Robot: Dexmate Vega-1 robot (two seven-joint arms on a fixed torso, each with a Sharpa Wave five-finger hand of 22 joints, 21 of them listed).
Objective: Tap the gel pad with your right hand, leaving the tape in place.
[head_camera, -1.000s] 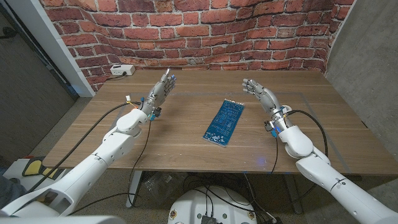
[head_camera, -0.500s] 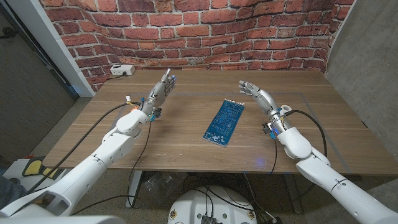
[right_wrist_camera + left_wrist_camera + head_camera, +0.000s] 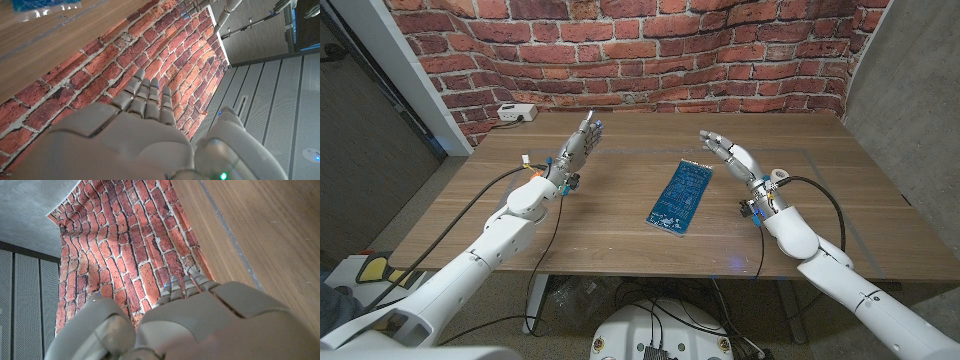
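A blue gel pad (image 3: 681, 194) in a clear wrapper lies flat near the middle of the wooden table (image 3: 620, 225); one end of it also shows in the right wrist view (image 3: 47, 6). My right hand (image 3: 731, 156) hovers just right of the pad's far end, fingers apart and reaching toward it, holding nothing. My left hand (image 3: 577, 147) is raised over the far left part of the table, fingers straight and together, holding nothing. A white roll of tape lies beside my right wrist.
A white power strip (image 3: 516, 113) sits at the table's far left corner against the brick wall (image 3: 640, 50). A thin line (image 3: 650, 148) runs across the tabletop behind the pad.
My right hand has moved left toward the pad's far end and tilted its fingers over. The left hand and the pad have stayed put.
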